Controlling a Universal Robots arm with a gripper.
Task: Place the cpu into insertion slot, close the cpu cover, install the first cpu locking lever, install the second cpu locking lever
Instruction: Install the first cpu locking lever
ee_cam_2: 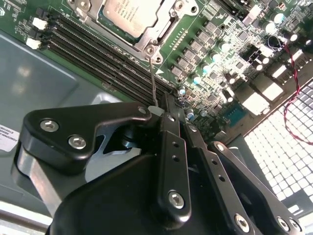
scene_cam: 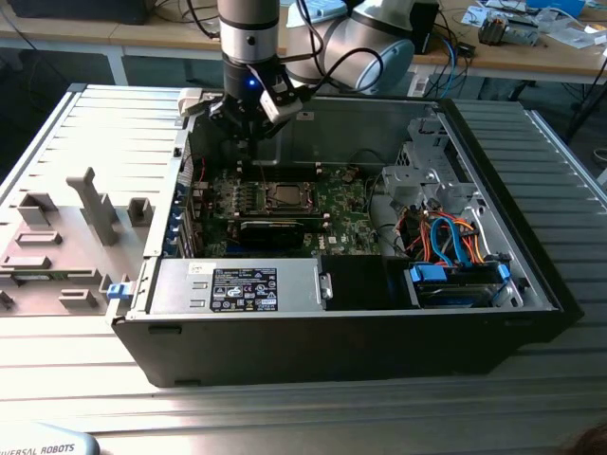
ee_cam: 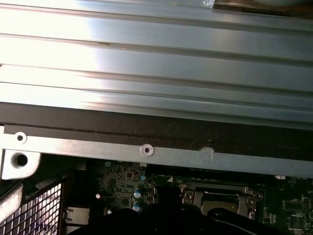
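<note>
We see the claw [scene_cam: 248,131] hanging over the rear part of the open computer case [scene_cam: 531,284], above the green motherboard [scene_cam: 341,213] and a little behind the insertion slot [scene_cam: 283,196]. In the second wrist view its black fingers [ee_cam_2: 172,147] sit pressed close together, and a thin wire lever [ee_cam_2: 153,83] rises from the board right up to their tips; we cannot tell whether they actually pinch it.

Taking the slot as our landmark: the cpu [ee_cam_2: 131,13] already lies inside it, silver top up, and the cpu cover [ee_cam_2: 156,35] lies flat around the chip as a metal frame. Just beside the slot, on the side toward the grey case wall in the second wrist view, run the long memory slots [ee_cam_2: 98,49]. On its other side stand rows of small capacitors [ee_cam_2: 215,49], with a red wire [ee_cam_2: 293,73] beyond them.

In the exterior view a black card [scene_cam: 273,228] lies just in front of the slot, the power supply [scene_cam: 242,284] nearer still, and bundled orange and blue cables [scene_cam: 446,237] crowd the exterior view's right of the slot. Outside the case, on the exterior view's left, grey fixtures [scene_cam: 95,204] stand on the ribbed metal table [scene_cam: 76,142].
</note>
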